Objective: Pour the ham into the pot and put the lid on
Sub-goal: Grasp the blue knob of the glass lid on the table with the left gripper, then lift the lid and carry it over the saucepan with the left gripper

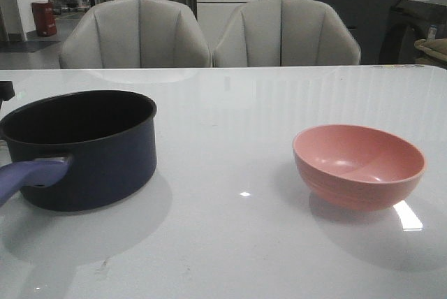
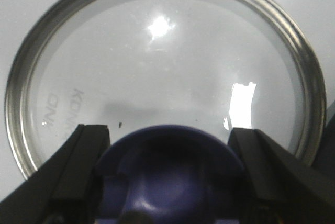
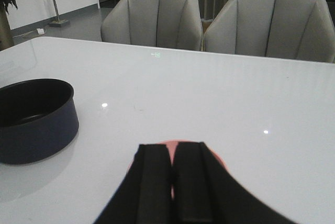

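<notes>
The pot (image 1: 84, 149) stands at the table's left, its purple-blue handle (image 1: 28, 173) pointing toward me; its black inside shows no ham from here. It also shows in the right wrist view (image 3: 36, 122). The pink bowl (image 1: 360, 166) stands at the right and looks empty. No ham is in view. The lid (image 2: 157, 67) lies flat on the white table in the left wrist view. My left gripper (image 2: 170, 148) is closed on the lid's blue knob (image 2: 170, 177). My right gripper (image 3: 172, 153) is shut and empty over the bowl (image 3: 216, 158). Neither gripper shows in the front view.
Two grey chairs (image 1: 136, 33) (image 1: 286, 30) stand behind the table's far edge. The white glossy table (image 1: 230, 117) runs between pot and bowl.
</notes>
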Controlling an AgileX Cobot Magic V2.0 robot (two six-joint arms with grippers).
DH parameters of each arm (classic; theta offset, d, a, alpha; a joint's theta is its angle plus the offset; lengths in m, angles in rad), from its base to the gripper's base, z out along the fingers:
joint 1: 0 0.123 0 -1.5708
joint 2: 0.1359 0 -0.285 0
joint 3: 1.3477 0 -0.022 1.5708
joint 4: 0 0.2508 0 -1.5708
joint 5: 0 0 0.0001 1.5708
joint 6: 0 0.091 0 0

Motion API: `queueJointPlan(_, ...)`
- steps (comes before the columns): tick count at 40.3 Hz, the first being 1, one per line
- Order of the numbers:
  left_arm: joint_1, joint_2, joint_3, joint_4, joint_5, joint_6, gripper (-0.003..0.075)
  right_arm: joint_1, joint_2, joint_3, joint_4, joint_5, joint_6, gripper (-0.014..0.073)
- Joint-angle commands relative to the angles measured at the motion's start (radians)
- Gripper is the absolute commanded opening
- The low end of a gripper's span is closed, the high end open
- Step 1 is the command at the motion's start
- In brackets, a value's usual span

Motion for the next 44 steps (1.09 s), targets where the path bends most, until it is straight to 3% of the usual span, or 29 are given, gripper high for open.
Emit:
queueJointPlan(1,-0.003,-0.040,-0.023,-0.028,0.004,-0.012,0.0314,0.000,0.005,-0.028,0.003,-0.068,-0.004,0.0157)
queueJointPlan(14,-0.003,-0.040,-0.042,0.006,0.047,-0.005,0.0314,0.000,0.005,-0.028,0.003,-0.068,-0.004,0.0157)
queueJointPlan(44,-0.003,-0.138,-0.285,0.031,0.203,0.036,0.0314,0.000,0.005,-0.028,0.003,-0.068,-0.004,0.0157)
